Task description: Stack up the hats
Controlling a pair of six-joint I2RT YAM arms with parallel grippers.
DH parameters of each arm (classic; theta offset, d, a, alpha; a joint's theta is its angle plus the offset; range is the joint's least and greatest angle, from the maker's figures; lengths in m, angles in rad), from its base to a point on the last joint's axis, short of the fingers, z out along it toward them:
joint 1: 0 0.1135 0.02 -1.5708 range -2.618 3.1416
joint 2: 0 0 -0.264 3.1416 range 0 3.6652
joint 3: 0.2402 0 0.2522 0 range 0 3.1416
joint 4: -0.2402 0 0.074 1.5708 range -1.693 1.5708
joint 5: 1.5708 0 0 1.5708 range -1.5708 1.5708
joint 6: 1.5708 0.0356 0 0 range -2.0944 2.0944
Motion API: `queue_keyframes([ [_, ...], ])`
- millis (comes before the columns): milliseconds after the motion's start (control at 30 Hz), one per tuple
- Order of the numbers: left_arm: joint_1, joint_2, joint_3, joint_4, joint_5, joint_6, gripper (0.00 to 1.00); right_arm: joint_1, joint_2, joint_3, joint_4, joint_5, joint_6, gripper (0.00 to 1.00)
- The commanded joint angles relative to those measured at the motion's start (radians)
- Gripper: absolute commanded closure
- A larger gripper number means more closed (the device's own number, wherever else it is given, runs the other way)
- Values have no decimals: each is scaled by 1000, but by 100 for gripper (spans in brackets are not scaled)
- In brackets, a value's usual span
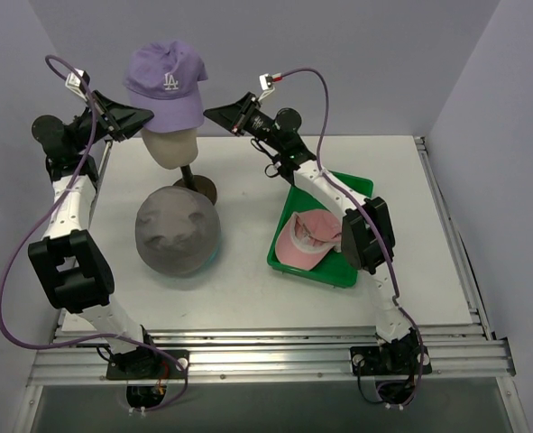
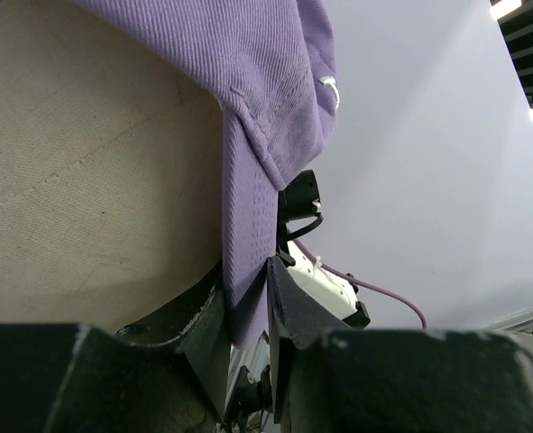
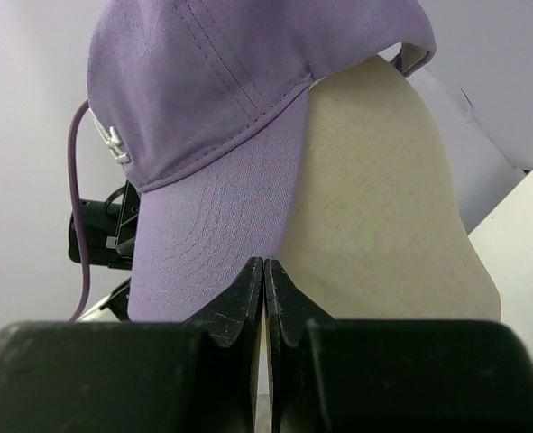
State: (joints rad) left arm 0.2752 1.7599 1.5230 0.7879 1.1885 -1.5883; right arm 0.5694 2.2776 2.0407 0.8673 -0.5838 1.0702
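Grey hat [image 1: 178,230] is lying alone just in front of the mannequin head [image 1: 174,149], isn't it?

Yes, and the pink cap [image 1: 304,239] is sitting in the green tray [image 1: 361,185], off to the right of the head. By my reckoning nothing is stacked; all three are lying apart.

And the lilac cap [image 1: 167,86]?

It is sitting on the head itself. The left gripper [image 2: 246,271] is flanking a fold of it, jaws standing slightly apart; I cannot tell whether they are pinching. The right gripper [image 3: 263,263] is pressing its jaws fully together just beside the brim, seemingly holding nothing.

So what is remaining?

Gathering all three into one pile, I am guessing, on that head or elsewhere.
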Motion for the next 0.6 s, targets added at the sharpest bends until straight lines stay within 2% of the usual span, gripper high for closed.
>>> queue_keyframes([
  [0, 10, -13, 8, -39, 6, 40, 71, 26, -115, 26, 39, -44, -52, 100],
  [133, 16, -14, -3, -42, 5, 44, 71, 27, -128, 21, 16, -45, -81, 100],
  [267, 24, -17, -32, -36, -7, 47, 94, 32, -138, 13, -13, -41, -113, 100],
  [300, 25, -17, -41, -36, -9, 45, 96, 32, -139, 13, -14, -40, -118, 100],
  [567, 32, -16, -89, -32, -18, 30, 98, 34, -144, 0, -17, -40, -121, 100],
])
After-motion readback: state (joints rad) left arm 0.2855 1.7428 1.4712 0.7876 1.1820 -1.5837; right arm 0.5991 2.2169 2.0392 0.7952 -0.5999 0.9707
